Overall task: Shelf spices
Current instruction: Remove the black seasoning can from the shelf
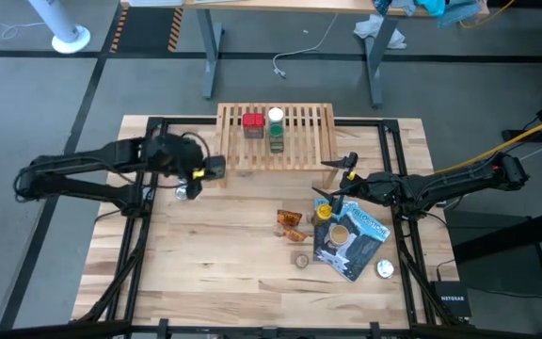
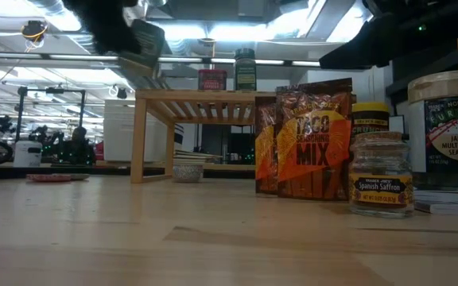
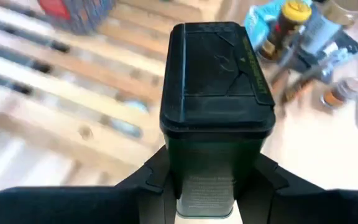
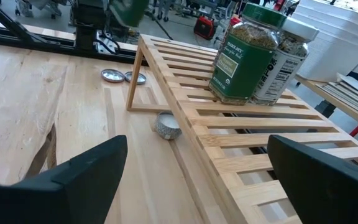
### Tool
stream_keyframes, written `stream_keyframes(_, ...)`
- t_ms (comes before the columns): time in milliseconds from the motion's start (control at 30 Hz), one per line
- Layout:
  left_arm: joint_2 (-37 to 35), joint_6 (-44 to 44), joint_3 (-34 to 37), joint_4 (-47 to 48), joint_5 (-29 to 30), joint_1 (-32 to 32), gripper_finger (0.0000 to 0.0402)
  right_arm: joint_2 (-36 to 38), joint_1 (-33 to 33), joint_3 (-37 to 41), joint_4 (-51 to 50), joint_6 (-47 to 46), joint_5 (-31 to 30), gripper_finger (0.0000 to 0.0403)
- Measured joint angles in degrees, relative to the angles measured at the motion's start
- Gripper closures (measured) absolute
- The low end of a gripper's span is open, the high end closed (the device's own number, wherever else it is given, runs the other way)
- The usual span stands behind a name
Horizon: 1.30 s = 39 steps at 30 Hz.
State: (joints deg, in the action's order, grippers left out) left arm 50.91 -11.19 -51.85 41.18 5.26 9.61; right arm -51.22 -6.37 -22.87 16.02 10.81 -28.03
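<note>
While the left gripper [image 3: 207,186] holds the dark square tin [image 3: 216,106] raised beside the shelf's [image 1: 299,151] left end, ready for placing, the right gripper [image 1: 332,179] waits wide open near the remaining spices [image 1: 294,224].

One shelf [image 1: 276,137], three jars on it: red-capped [image 1: 252,123], white-capped [image 1: 276,116], green-capped [image 1: 278,137]. One dark tin [image 3: 216,106] aloft. Two orange packets [image 2: 302,143], two silver discs [image 4: 123,76], one blue magazine [image 1: 351,239].

Pale wood shelf [image 1: 276,141], seemingly matt tin [image 3: 216,81]
</note>
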Motion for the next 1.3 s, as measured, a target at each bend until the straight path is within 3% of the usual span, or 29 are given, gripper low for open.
stream_keyframes(333, -1.0, -14.4, 10.3, -1.3, 6.1, -13.2, 0.0298, 0.0, 0.0, 0.0, 0.1, 0.0, 0.0, 0.001)
stream_keyframes(533, -1.0, -18.7, 21.2, -17.4, 7.4, -18.4, 0.0298, 0.0, 0.0, 0.0, 0.2, 0.0, 0.0, 0.001)
stream_keyframes(867, -0.8, -21.8, 37.1, -48.4, 9.0, -19.5, 0.0298, 0.0, 0.0, 0.0, 0.2, 0.0, 0.0, 0.001)
stream_keyframes(1067, -0.1, -24.9, 40.7, -51.2, 9.0, -19.5, 0.0298, 0.0, 0.0, 0.0, 0.4, 0.0, 0.0, 0.001)
stream_keyframes(1300, 5.7, -24.4, 42.8, -58.2, 9.0, -19.5, 0.0298, 0.0, 0.0, 0.0, 0.4, 0.0, 0.0, 0.001)
